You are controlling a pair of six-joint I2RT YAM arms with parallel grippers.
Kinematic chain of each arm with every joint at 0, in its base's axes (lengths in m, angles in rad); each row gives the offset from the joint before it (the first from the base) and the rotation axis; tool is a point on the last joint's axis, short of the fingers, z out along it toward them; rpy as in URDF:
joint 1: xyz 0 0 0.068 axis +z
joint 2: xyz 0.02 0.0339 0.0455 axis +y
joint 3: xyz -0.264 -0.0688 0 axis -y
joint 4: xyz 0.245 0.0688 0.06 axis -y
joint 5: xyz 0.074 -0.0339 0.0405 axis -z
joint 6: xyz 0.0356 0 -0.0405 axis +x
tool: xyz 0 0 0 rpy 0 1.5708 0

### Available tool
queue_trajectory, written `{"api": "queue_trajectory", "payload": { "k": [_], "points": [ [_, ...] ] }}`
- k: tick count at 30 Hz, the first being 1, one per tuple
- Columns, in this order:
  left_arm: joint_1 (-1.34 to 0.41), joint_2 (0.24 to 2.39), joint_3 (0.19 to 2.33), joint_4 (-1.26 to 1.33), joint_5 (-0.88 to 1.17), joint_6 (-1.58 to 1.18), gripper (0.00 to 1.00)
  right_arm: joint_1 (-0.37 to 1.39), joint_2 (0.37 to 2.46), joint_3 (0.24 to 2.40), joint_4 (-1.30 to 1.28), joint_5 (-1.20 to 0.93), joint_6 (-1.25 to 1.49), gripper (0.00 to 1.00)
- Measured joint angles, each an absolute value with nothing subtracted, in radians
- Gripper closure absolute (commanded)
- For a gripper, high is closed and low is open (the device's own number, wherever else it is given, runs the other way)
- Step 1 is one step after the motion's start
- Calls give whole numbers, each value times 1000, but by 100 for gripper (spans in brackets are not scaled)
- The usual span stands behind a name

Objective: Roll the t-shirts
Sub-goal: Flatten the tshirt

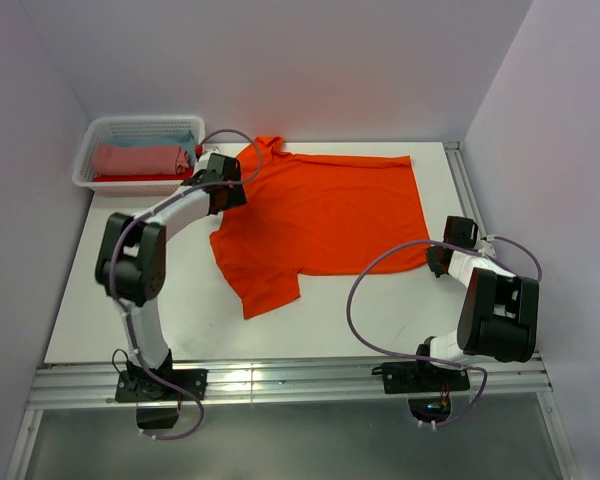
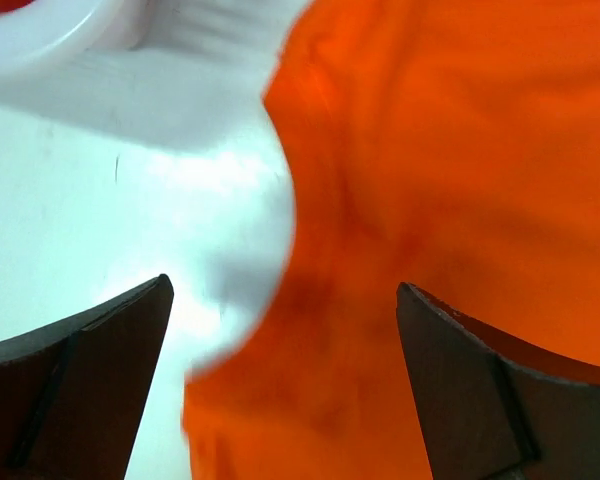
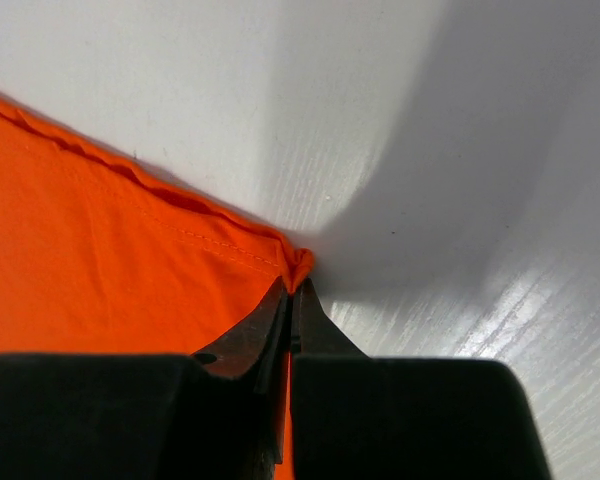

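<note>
1. The white lattice basket (image 1: pixel 88 152) sat on the table (image 1: pixel 180 310) in the upper left of the top view, against the left wall.
2. Inside it, a salmon-pink roll (image 1: pixel 140 160) lay lengthwise and filled most of the floor. A light blue cloth (image 1: pixel 176 139) showed behind the roll along the far wall of the basket. A small bit of red cloth (image 1: pixel 197 151) peeked out at the basket's right end.
3. The orange t-shirt (image 1: pixel 320 215) lay spread flat on the table in the middle of the frame, outside the basket. Its collar end pointed to the upper left, just beside the basket. One sleeve reached toward the lower left, and the hem ran down the right side.
4. The left gripper (image 2: pixel 280 300) hovered over the collar end of the shirt, close to the basket's right end. In the left wrist view its dark fingers (image 2: pixel 80 380) stood wide apart. Orange cloth and bare white table showed between them, and nothing was held.
5. The right gripper (image 3: pixel 295 290) was at the lower right corner of the shirt. In the right wrist view its jaws were pressed together, pinching the hem corner, which bunched slightly at the tips.
6. In the left wrist view, the basket's blurred white base filled the upper left corner.
</note>
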State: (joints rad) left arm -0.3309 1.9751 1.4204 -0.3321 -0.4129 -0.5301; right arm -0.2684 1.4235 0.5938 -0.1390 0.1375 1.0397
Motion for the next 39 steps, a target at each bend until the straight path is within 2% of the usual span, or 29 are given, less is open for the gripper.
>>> {"api": "queue_trajectory", "payload": {
  "k": [5,13,27,32,39],
  "points": [
    [-416,1673,1261,-313,-393,-580,1,-268,1407,566,-99,118,1018,100],
    [-523,1302,906,-320,-397,-767,7,-268,1397,555,-91,110,999,100],
    [-776,806,491,-478,-374,-1026,32,-268,1396,555,-91,110,993,100],
    [-836,752,415,-463,-353,-1088,37,-268,1396,555,-90,107,989,100],
    [-977,850,376,-417,-366,-1181,37,-268,1396,555,-89,101,982,100]
  ]
}}
